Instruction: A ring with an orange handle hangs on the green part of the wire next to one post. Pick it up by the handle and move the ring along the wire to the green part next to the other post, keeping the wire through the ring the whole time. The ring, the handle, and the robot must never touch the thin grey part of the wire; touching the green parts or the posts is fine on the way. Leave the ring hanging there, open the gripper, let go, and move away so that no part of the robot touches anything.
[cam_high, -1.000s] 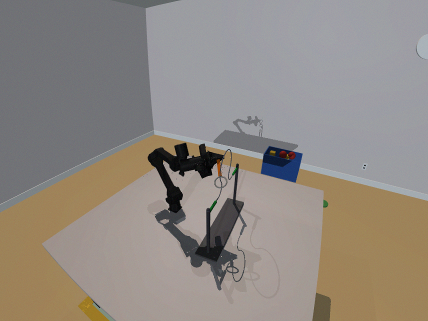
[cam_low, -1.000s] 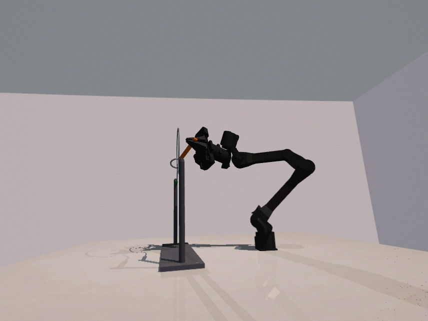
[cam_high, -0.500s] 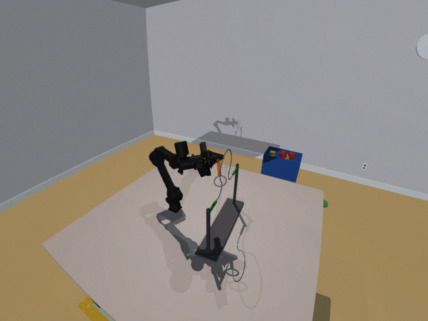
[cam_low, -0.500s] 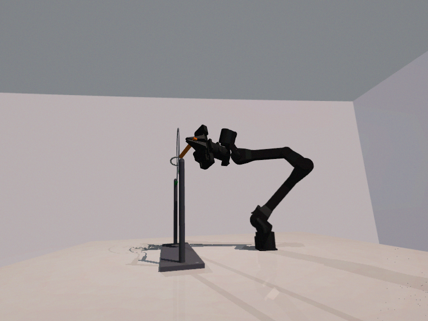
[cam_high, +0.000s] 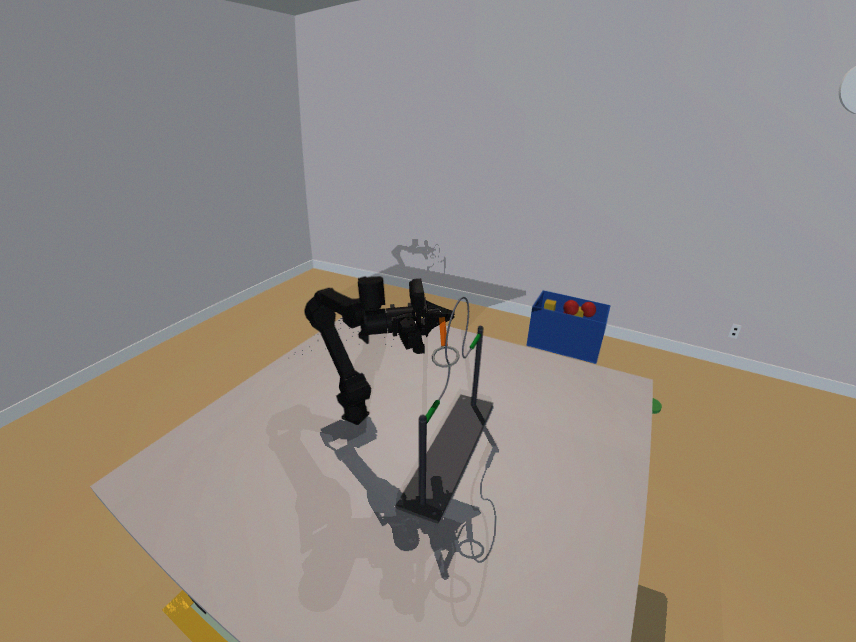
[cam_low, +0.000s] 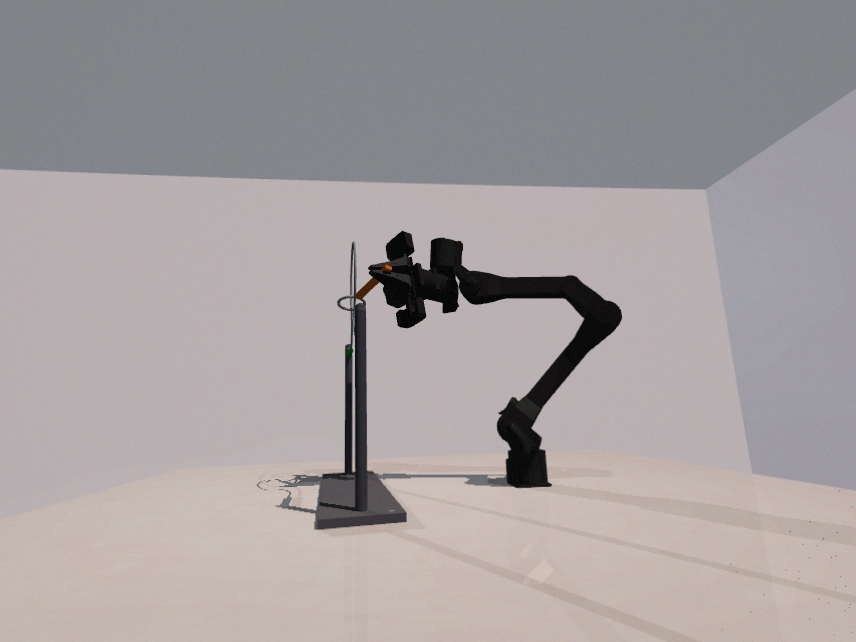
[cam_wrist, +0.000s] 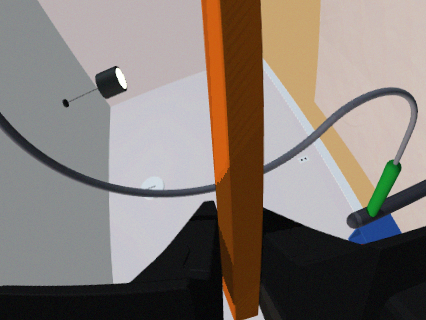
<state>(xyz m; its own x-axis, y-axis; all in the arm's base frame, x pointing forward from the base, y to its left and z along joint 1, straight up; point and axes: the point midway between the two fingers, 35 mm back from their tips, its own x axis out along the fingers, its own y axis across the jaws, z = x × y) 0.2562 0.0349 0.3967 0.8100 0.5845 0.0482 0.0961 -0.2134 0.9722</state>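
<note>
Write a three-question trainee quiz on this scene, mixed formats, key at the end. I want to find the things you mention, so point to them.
1. True or false: the gripper (cam_high: 450, 315) (cam_low: 369, 269) (cam_wrist: 222, 209) is shut on the orange handle (cam_high: 443, 331) (cam_low: 368, 287) (cam_wrist: 242, 100).
2. What is in the blue box (cam_high: 563, 335) (cam_wrist: 377, 229)?
A) green balls
B) red balls (cam_high: 570, 307)
C) white cups
3. Fill in: the ring (cam_high: 433, 357) (cam_low: 338, 302) is around the ____ part of the wire (cam_high: 468, 317) (cam_low: 353, 252) (cam_wrist: 165, 193).

Key: 1 true; 2 B; 3 grey.
</note>
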